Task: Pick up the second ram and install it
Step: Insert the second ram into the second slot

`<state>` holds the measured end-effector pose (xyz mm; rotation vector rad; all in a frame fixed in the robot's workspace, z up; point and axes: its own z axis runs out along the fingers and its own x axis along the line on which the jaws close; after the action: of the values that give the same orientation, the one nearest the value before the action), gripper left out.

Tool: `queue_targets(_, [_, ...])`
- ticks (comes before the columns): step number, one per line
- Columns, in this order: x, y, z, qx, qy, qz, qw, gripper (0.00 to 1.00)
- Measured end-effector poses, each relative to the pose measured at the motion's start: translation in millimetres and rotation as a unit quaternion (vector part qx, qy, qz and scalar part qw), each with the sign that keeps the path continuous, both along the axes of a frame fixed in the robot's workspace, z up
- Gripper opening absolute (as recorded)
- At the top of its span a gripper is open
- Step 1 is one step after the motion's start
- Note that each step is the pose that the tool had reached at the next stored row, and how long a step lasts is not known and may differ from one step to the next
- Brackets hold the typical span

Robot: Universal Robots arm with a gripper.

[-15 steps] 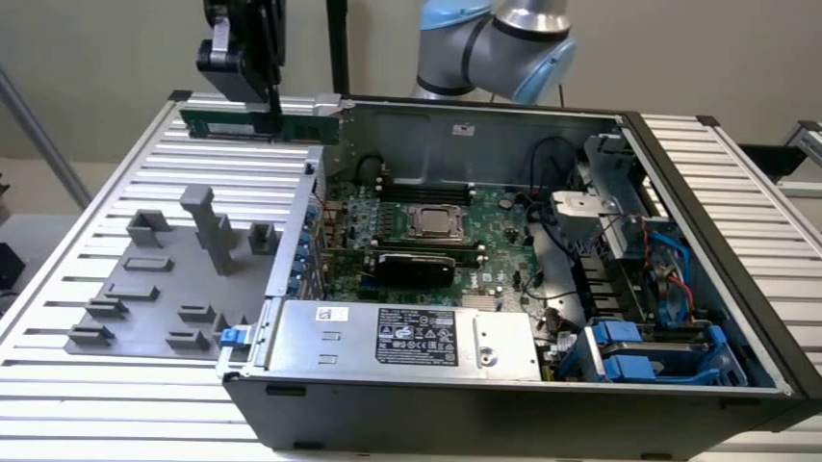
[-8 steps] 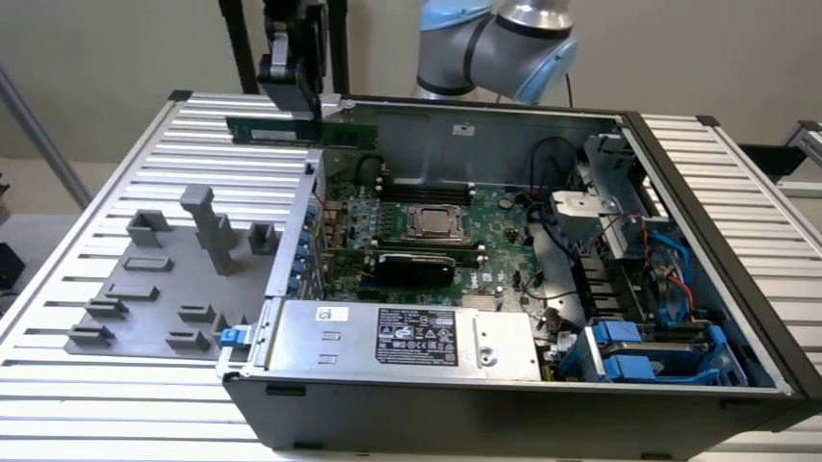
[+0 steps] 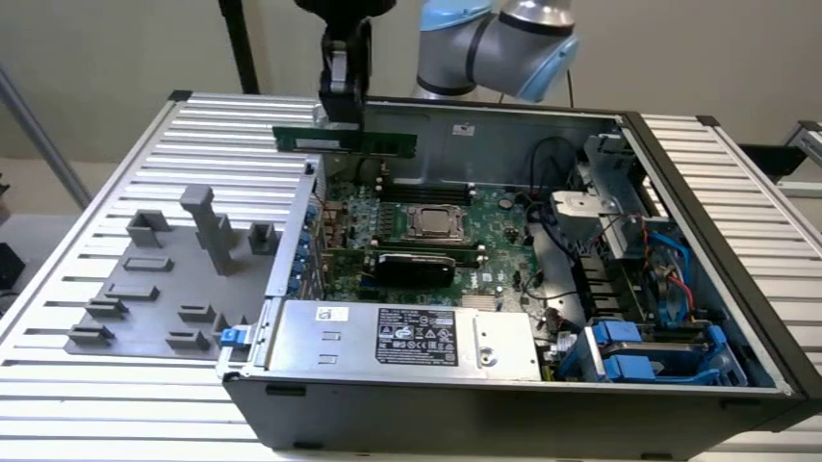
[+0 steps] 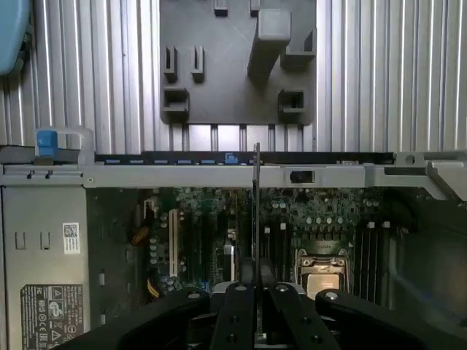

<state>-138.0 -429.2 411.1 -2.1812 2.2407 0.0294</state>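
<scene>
No legible text. Power supply (image 3: 507,342): black label (image 3: 417,337), white print and small symbols, too fine to read; white sticker (image 3: 333,314) just beside it, unreadable. Wrist view: black label (image 4: 49,315) and white sticker (image 4: 71,238) with dark code-like pattern, both unreadable.

A robotics lab bench: a ribbed aluminium worktable (image 3: 115,183) carries an open computer case (image 3: 514,414) and a grey fixture plate (image 3: 173,284), and a robot arm (image 3: 514,48) rises beyond its far edge against plain walls.
</scene>
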Motion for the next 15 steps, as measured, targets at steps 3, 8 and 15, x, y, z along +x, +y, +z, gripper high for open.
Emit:
queue_targets(3, [13.9, 3.5, -5.6, 0.0, 0.0, 0.0, 1.0, 0.0])
queue_targets(8, [36.5, 9.9, -14.6, 0.0, 0.0, 0.0, 1.0, 0.0])
queue_targets(15, [67.7, 22.5, -27.3, -0.0001, 0.0001, 0.0, 1.0, 0.0])
